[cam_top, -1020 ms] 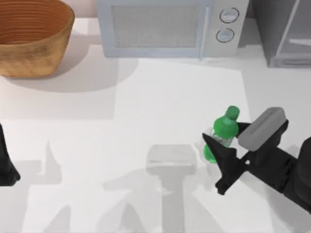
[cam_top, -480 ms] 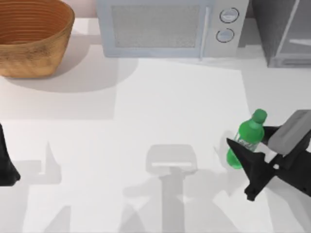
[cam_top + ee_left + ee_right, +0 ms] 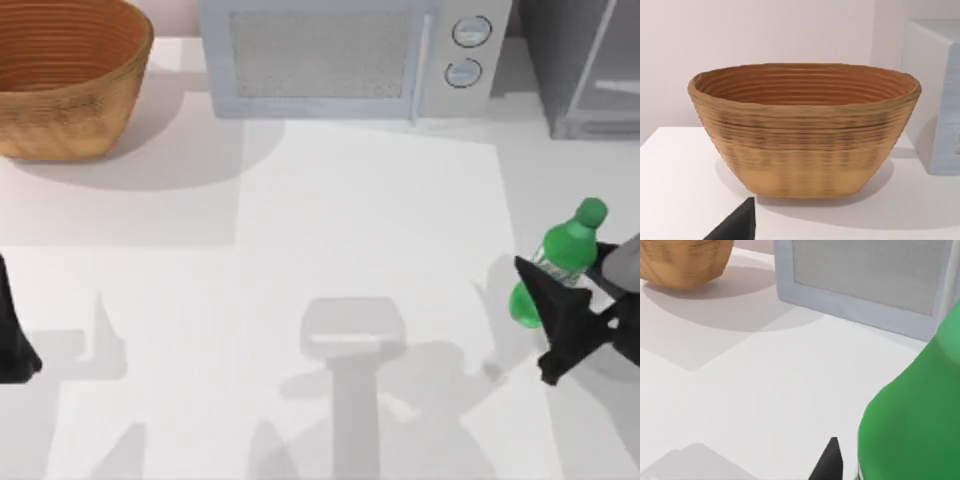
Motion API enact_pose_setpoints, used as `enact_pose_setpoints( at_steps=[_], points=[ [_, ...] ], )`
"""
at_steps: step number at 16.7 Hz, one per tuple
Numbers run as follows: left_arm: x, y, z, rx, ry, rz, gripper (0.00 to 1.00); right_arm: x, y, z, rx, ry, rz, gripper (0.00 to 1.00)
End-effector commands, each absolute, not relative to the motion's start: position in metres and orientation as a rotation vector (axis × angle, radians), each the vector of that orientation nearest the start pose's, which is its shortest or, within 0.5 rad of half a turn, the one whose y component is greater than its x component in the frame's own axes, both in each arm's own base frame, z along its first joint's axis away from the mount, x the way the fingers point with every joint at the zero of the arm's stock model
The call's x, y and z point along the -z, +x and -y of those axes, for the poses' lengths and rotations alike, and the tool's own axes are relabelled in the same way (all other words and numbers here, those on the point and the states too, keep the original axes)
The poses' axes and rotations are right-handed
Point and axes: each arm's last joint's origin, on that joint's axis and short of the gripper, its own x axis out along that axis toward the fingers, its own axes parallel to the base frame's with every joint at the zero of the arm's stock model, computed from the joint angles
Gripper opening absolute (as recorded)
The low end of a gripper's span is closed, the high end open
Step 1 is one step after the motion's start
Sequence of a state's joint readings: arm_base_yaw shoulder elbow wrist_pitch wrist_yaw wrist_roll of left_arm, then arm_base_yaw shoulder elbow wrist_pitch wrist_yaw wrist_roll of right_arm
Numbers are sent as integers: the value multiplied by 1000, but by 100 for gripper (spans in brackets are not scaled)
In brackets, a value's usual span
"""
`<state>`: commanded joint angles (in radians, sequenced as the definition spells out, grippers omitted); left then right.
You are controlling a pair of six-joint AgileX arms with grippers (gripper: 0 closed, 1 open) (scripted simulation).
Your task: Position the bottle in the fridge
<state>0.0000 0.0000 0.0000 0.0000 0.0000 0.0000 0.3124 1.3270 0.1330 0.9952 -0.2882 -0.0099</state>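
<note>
Top view: right pincer (image 3: 572, 290) is clamped on the bottle (image 3: 560, 262) by the table's (image 3: 330, 230) right edge, cap (image 3: 592, 212) tilted toward the fridge (image 3: 585, 65) in the far right corner, well apart from it. Microwave (image 3: 350, 55) sits along the far edge, basket (image 3: 65, 75) in the far left corner. Left arm (image 3: 12, 335) is parked at the left edge, pincer state cannot be told.

I log one woven wicker basket (image 3: 62, 78), tan outside and ribbed orange-brown inside, at the far left of the white table (image 3: 330, 230). Beside it to the right, I log one light grey microwave (image 3: 345, 58) with two round dials (image 3: 467, 50).
</note>
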Motion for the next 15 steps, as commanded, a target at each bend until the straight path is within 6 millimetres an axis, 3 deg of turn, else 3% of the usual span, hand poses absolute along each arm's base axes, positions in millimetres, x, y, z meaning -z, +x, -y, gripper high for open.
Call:
enact_pose_setpoints(
  at_steps=[7,15],
  points=[
    [-160,106,1,0,0,0,100,-160,155,-24,-272,30,-131,1],
    [-160,106,1,0,0,0,100,-162,112,-1,-30,12,-16,1]
  ],
)
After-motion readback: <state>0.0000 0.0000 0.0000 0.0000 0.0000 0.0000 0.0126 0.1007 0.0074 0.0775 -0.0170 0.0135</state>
